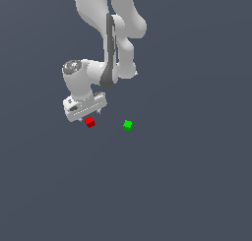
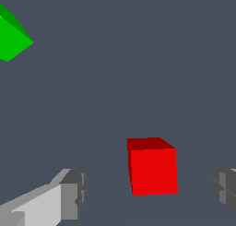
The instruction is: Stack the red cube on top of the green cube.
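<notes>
The white gripper [image 2: 147, 193] hangs wide open, holding nothing. The small bright red cube [image 2: 153, 167] sits between its fingers; the small bright green cube [image 1: 127, 125] waits at three o'clock in the exterior view.

You're looking at a simulated scene, not a real room: a flat, even slate-grey floor [image 1: 197, 186] fills both views with no walls, furniture or texture. The arm [image 1: 110, 38] is smooth, plain white, shaded like a render. The red cube [image 1: 89, 122] and green cube [image 1: 128, 125] are flat-coloured blocks with hard edges and no markings, sitting apart on that surface.
</notes>
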Controlling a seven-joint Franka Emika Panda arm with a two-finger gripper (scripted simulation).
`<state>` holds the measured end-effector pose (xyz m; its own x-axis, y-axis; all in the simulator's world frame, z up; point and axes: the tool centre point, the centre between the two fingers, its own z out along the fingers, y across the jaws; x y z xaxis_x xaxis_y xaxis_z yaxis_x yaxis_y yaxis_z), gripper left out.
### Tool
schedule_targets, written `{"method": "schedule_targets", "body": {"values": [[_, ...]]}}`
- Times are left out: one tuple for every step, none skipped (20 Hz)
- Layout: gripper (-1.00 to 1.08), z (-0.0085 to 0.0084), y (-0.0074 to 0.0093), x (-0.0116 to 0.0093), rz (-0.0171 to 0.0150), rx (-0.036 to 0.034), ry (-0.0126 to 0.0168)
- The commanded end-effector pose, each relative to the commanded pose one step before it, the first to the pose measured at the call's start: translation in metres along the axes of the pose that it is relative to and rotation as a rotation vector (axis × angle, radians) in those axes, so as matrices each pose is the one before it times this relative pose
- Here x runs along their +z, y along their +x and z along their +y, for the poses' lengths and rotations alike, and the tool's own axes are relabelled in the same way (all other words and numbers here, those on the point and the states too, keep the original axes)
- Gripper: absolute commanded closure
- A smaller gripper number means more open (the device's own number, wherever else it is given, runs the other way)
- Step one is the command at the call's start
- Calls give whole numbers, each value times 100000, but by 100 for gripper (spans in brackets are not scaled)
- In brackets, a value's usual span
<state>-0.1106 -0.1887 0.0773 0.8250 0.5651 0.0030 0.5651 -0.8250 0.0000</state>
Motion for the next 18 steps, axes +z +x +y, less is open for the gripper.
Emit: {"method": "schedule_targets", "body": {"values": [[-92, 498, -508, 335, -114, -2219, 9], [-92, 154, -158, 102, -44, -616, 8], [-92, 135, -136, 88, -38, -529, 6], [-92, 115, -110, 74, -32, -446, 5], [-92, 96, -88, 59, -27, -358, 2], [-92, 76, -62, 44, -21, -275, 0], [-92, 59, -40, 29, -15, -182, -2], [-92, 40, -15, 15, -10, -97, -4], [-92, 24, 5, 2, 0, 0, 0], [-92, -16, 61, -9, 0, 0, 0], [-92, 5, 0, -11, -3, 67, -15], [-92, -10, -45, 6, -13, 117, 19], [-92, 0, 0, 30, 0, 0, 0], [-92, -1, -1, 88, 0, 0, 0], [-92, -3, -3, 147, 0, 0, 0], [-92, -4, -4, 205, 0, 0, 0], [-92, -5, -5, 263, 0, 0, 0], [-92, -7, -6, 320, 0, 0, 0]]}}
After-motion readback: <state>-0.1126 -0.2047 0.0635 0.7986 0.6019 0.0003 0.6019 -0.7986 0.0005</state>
